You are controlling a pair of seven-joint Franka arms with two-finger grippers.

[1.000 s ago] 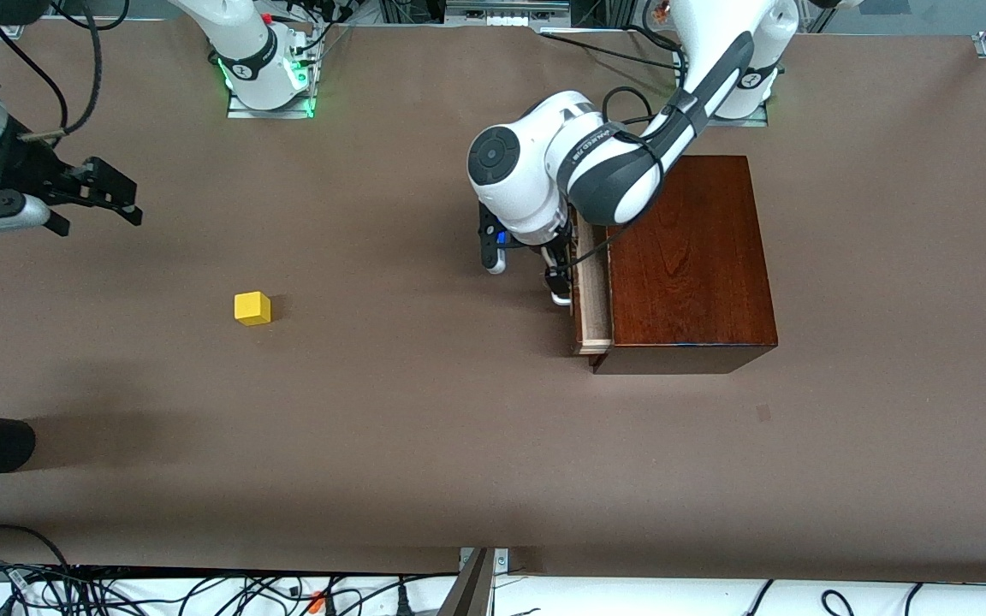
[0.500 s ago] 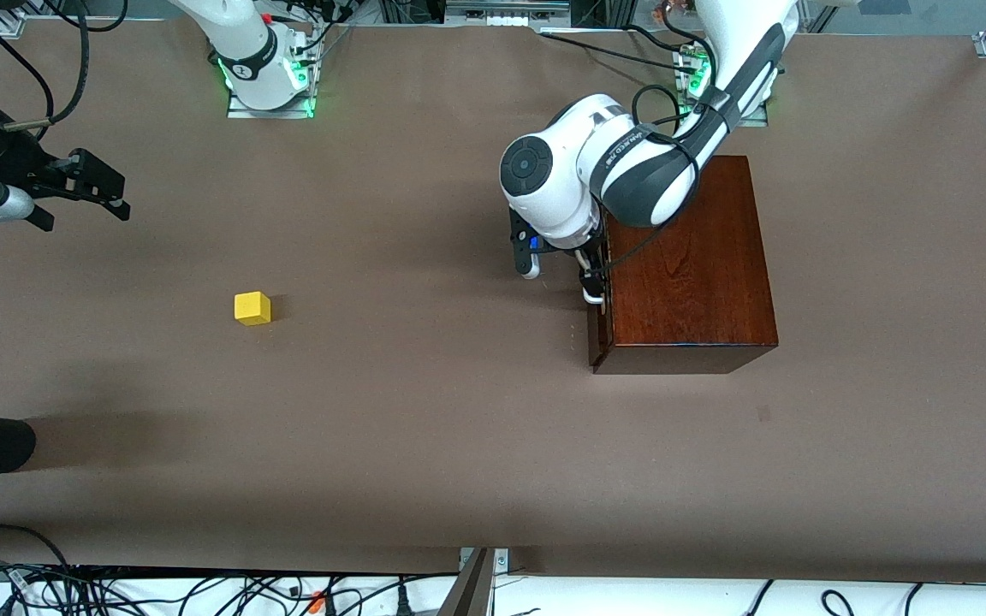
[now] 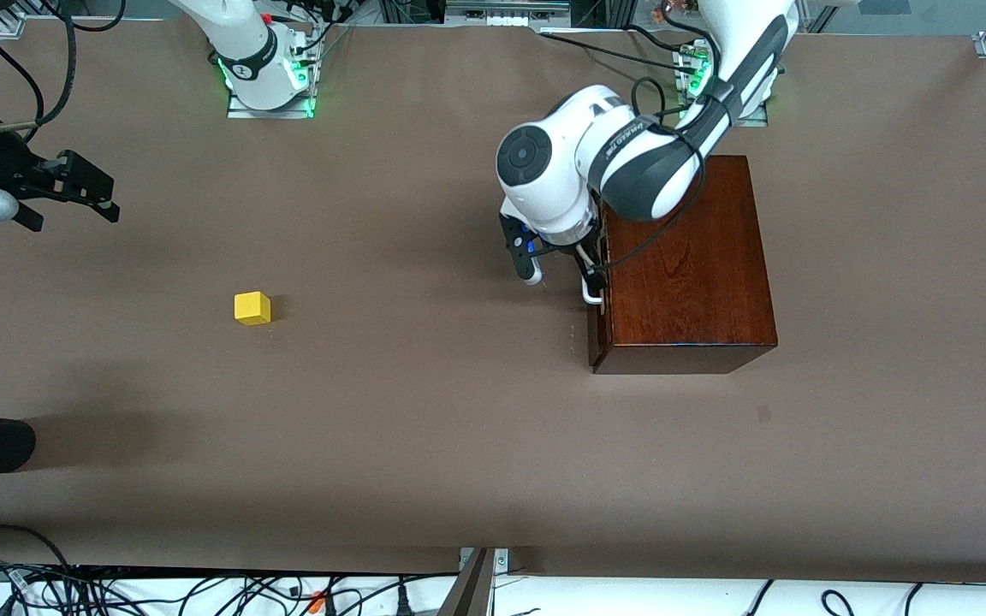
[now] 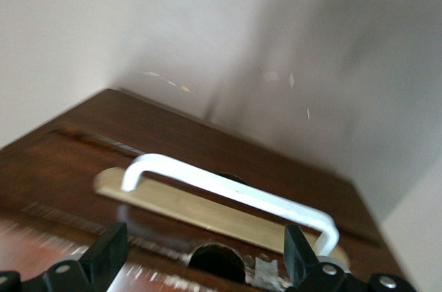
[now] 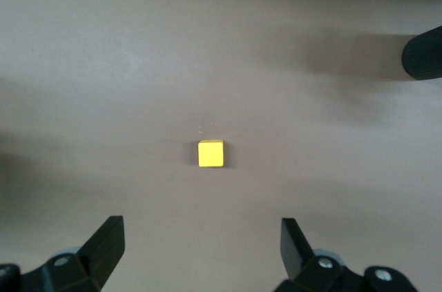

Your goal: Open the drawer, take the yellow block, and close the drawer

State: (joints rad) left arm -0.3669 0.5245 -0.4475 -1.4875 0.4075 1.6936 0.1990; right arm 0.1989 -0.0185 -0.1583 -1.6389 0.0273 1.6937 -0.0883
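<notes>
Brown table [image 3: 424,445]; cables [image 3: 202,590] along near edge.

You will note the drawer [image 3: 597,321], open and showing its pale tray a second ago, now sits flush in the wooden box [image 3: 686,257] at centre right. The left gripper [image 3: 560,275] has lifted slightly off the handle [image 3: 591,295]. The right gripper [image 3: 65,192] has withdrawn toward the frame's left edge.

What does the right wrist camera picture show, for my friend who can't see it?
A small yellow block sits alone on the brown table, with nothing touching it. The right gripper hangs open above it, its two black fingers spread wide apart.
</notes>
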